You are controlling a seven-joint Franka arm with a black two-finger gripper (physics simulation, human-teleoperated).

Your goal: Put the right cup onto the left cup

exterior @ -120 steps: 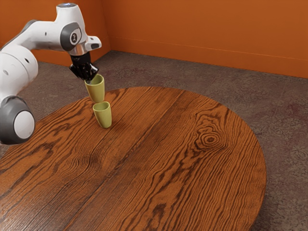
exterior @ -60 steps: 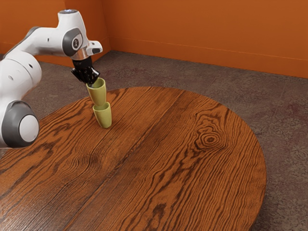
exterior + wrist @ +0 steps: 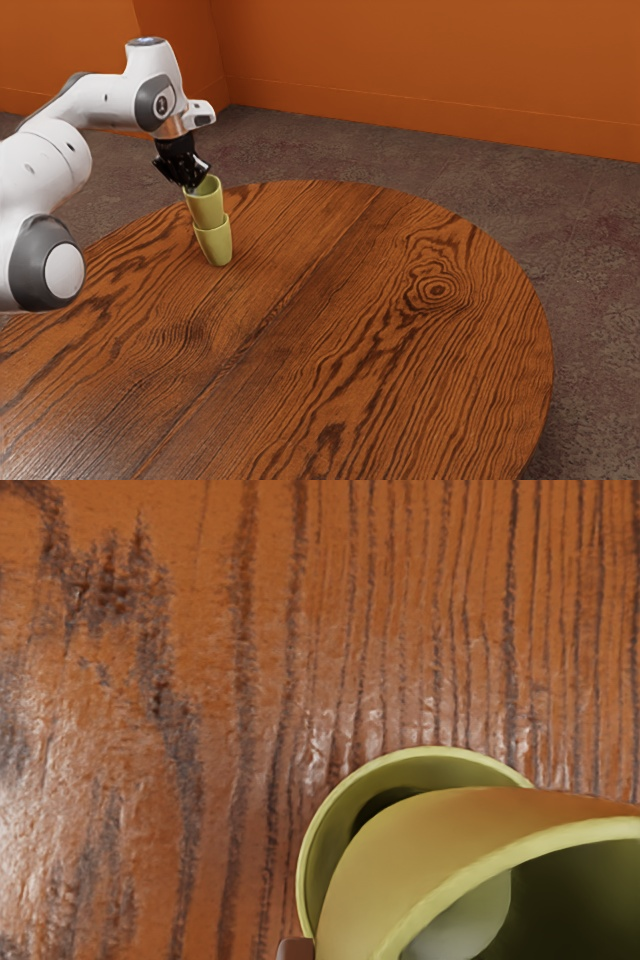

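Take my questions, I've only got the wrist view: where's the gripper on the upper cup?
Observer: At its rim, on the exterior view's left side; gripper, upper cup.
Operator: How deep is it in the lower one?
Observer: Partway. Much of its wall stands above the rim of the lower cup.
Operator: Any table edge nearby?
Observer: Yes, both cups are close to the edge of the round table, well off its middle.
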